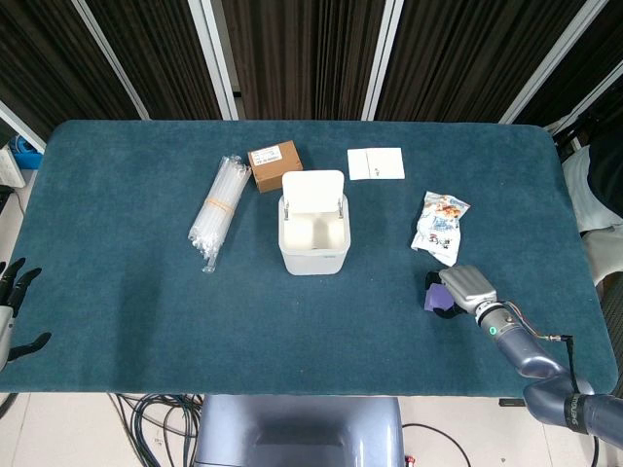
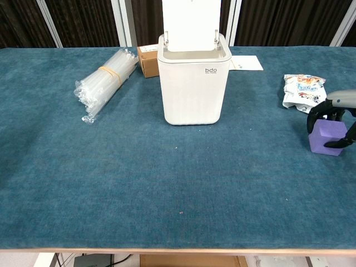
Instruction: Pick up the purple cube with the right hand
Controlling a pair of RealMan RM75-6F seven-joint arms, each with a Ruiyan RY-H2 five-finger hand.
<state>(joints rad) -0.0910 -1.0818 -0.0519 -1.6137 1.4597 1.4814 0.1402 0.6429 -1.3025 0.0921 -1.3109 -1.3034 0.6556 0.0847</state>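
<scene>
The purple cube (image 2: 327, 139) sits on the blue table cloth at the right, just in front of the snack bag. My right hand (image 2: 335, 107) lies over its top, with one finger (image 2: 310, 119) down its left side and the thumb (image 2: 339, 142) against its right side, gripping it. From the head view the right hand (image 1: 465, 288) covers only part of the purple cube (image 1: 434, 301), which still rests on the cloth. My left hand (image 1: 12, 309) hangs off the table's left front edge, fingers spread and holding nothing.
A white bin (image 1: 313, 236) with its lid up stands mid-table. A bundle of clear straws (image 1: 218, 206), a brown box (image 1: 274, 164) and a white card (image 1: 376, 163) lie behind and beside it. A snack bag (image 1: 439, 227) lies just behind the cube.
</scene>
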